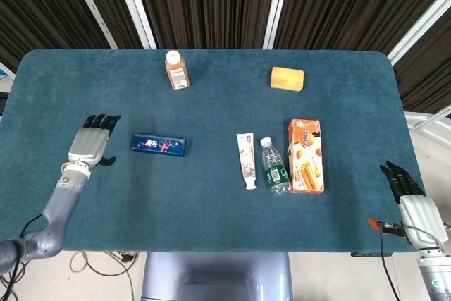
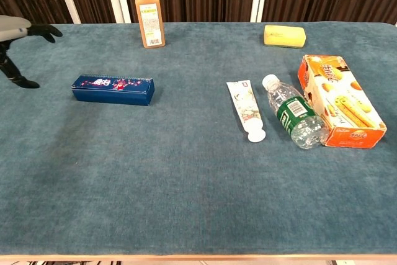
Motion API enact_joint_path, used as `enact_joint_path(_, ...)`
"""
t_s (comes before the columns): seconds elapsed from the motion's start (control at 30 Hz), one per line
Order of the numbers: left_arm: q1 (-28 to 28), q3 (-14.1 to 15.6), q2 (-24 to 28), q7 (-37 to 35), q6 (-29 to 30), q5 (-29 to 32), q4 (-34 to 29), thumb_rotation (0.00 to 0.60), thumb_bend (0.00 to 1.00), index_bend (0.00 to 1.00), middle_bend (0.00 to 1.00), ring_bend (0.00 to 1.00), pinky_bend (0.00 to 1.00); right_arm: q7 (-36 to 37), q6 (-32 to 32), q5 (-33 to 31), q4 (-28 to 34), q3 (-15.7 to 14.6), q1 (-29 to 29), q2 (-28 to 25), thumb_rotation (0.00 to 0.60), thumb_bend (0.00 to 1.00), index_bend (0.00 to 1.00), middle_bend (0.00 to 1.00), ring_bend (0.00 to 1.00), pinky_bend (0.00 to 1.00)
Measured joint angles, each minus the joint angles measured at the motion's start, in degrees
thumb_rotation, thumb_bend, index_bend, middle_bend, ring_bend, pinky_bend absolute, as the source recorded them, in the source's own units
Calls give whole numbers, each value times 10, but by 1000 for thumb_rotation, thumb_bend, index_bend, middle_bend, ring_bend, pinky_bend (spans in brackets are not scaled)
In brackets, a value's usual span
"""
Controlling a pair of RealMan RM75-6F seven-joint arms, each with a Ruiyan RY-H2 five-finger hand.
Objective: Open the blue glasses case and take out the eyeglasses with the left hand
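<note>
Head view, for your record: blue glasses case (image 1: 158,144) lying closed on the table (image 1: 211,230) left of centre, your left hand (image 1: 92,144) just beside it, fingers spread and empty, right hand (image 1: 411,199) likewise empty at the table's right edge.

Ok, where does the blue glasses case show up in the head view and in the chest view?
Head view: the blue glasses case lies left of centre on the table, just right of the open left hand, apart from it.
Chest view: the case sits upper left, lid closed, with the left hand at the left edge.
Shared landmark: the brown bottle stands behind it, slightly to the right, in both.
</note>
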State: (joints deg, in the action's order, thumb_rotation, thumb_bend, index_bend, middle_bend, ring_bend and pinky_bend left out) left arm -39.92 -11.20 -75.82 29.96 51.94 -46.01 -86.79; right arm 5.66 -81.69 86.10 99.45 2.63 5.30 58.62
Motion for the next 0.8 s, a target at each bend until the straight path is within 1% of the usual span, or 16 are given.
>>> enact_joint_path(0.3,-59,-4,-58,35,-52,72,77,600,244,0,146,0,62,2,2,-4,3,1,1,-1,600,129,0,0,0,186)
enact_joint_path(0.6,-89,1,-90,43,-71,93,111,600,321,16,203,0,62,1,4,-6,4,2,1,-1,600,136,0,0,0,186)
enact_joint_path(0.8,-100,3,-99,38,-75,99,118,600,342,28,212,0,62,2,4,-7,4,2,1,-2,600,139,0,0,0,186)
